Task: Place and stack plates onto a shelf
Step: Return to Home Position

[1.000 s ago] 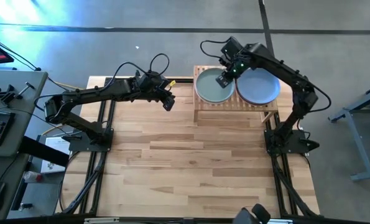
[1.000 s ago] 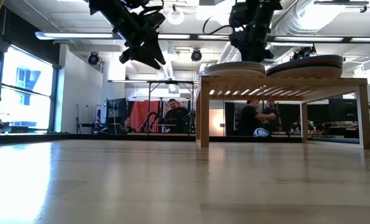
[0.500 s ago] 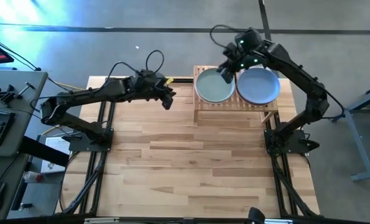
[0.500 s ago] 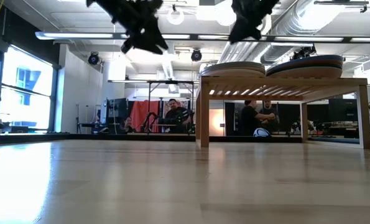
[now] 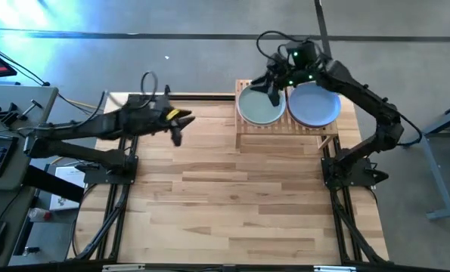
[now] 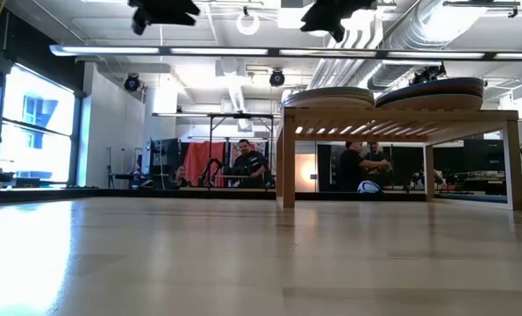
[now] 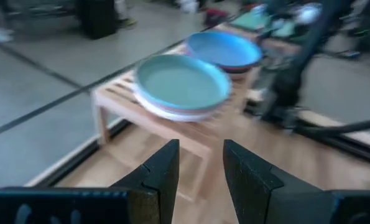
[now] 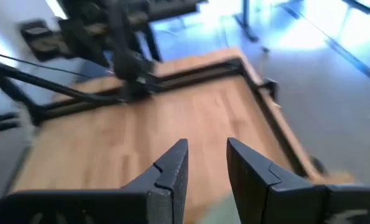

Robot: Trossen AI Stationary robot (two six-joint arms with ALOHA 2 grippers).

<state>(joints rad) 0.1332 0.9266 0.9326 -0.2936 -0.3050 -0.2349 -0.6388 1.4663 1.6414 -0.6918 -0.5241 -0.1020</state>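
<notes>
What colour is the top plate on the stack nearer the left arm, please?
The top plate is mint green, clearest in the left wrist view.
</notes>
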